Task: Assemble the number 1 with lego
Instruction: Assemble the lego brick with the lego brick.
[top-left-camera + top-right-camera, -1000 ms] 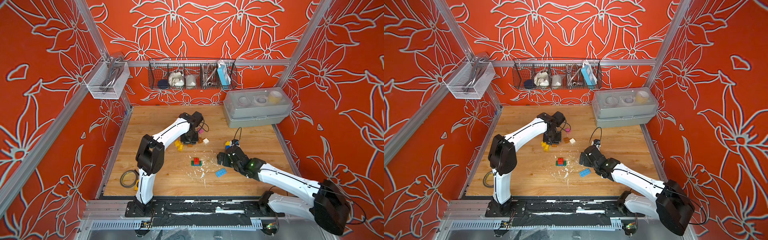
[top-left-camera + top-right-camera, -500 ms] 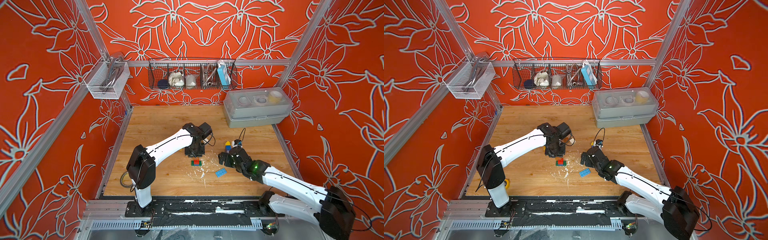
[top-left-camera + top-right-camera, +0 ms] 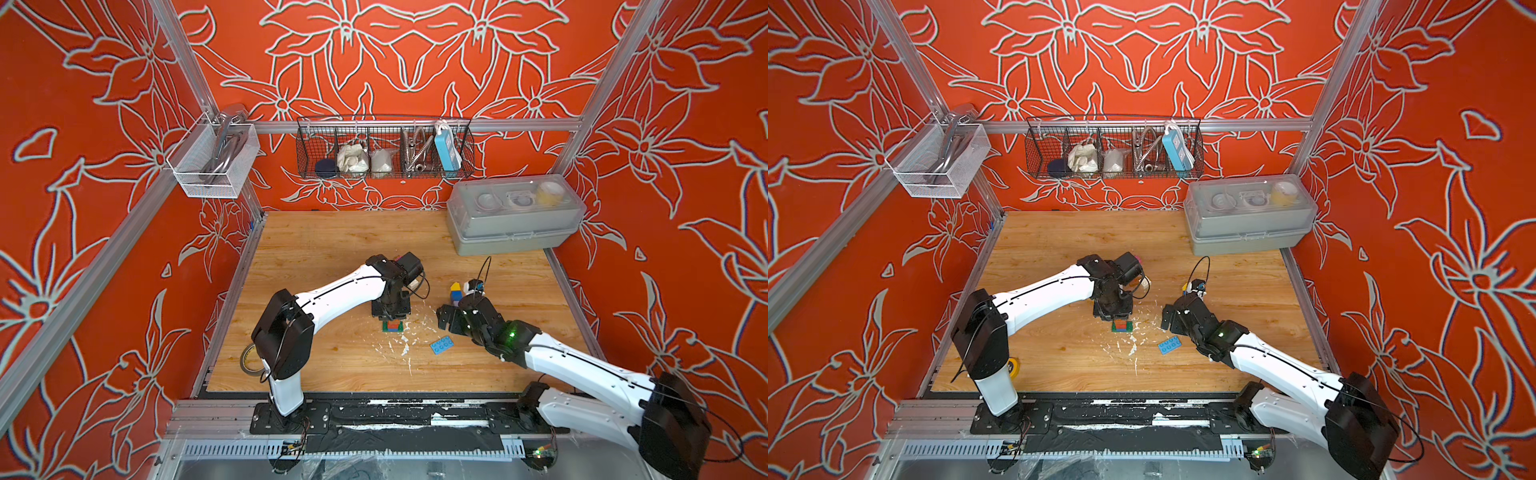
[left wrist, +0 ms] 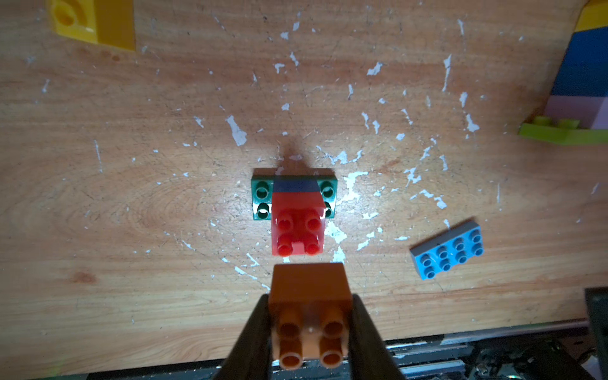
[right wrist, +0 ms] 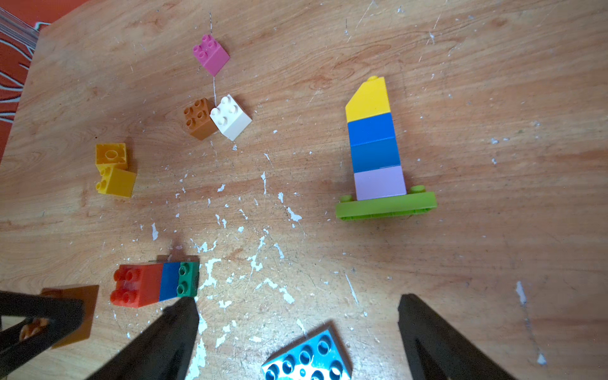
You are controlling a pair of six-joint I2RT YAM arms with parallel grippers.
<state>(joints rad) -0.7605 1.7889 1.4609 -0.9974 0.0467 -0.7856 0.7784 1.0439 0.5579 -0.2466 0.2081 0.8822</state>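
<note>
Wooden worktop (image 3: 332, 241): at frame centre, left jaws clamp a brown brick (image 4: 309, 289) near the red-topped stack (image 4: 297, 227); right jaws stand wide.

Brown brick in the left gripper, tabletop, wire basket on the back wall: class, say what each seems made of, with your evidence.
The brown brick: likely moulded plastic, smooth, slightly glossy; uniform colour, crisp studs. The tabletop: wood or wood-look laminate, cannot tell which; grain pattern, scuffed with white flecks. The wire basket: apparently dark-coated metal wire; thin see-through grid.
</note>
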